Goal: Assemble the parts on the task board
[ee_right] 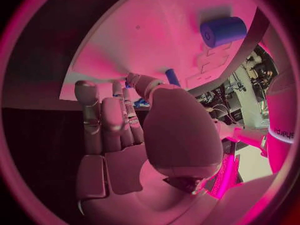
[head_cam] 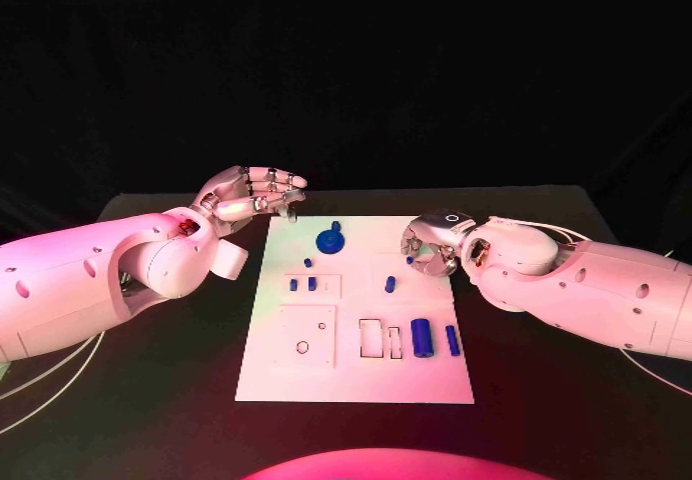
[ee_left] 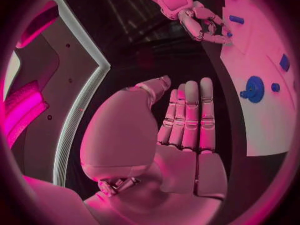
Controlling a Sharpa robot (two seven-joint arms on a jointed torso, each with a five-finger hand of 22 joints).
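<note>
Parts lie scattered over the task board [head_cam: 361, 380], the white plate in the middle of your black table [head_cam: 548, 400]. You see a round blue part with a knob [head_cam: 332, 240] near the board's far edge, two small pegs [head_cam: 302, 284] standing side by side toward its left edge, a short peg [head_cam: 389, 284] near its middle, and a thick cylinder [head_cam: 421, 337] with a slim pin [head_cam: 451, 340] beside it by the right edge. Your left hand [head_cam: 253, 193] hovers off the board's far left corner, palm down, fingers partly curled, holding nothing. Your right hand [head_cam: 433, 250] hangs over the board's right edge near the far corner; you cannot tell whether its fingertips pinch the small blue piece [head_cam: 410, 260] showing there.
</note>
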